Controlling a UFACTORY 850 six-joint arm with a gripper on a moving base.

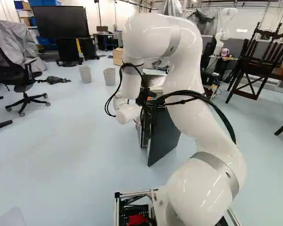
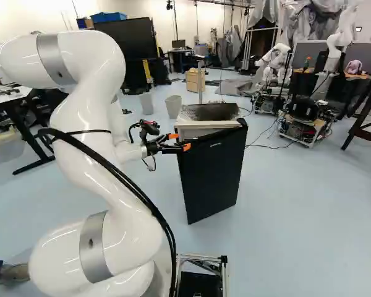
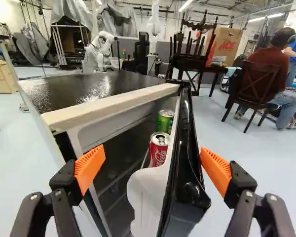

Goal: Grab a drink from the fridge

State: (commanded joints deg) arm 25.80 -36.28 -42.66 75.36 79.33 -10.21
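Fingers, spread astride ajar fridge door, presumably to widen access to red can and green can, racked inside it.

Looking along my wrist, I've got the fridge door blocking one o'clock, its white shelf jutting across twelve, the fridge body at ten; a gap opens at eleven.

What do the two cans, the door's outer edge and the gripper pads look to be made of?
Red can and green can: probably aluminium, printed sides; bare silvery lids show.
Door's outer edge: glossy black, with sharp highlights; plastic or painted metal, I can't tell which.
Gripper pads: matte orange with fine ridges, likely rubber or flexible plastic.
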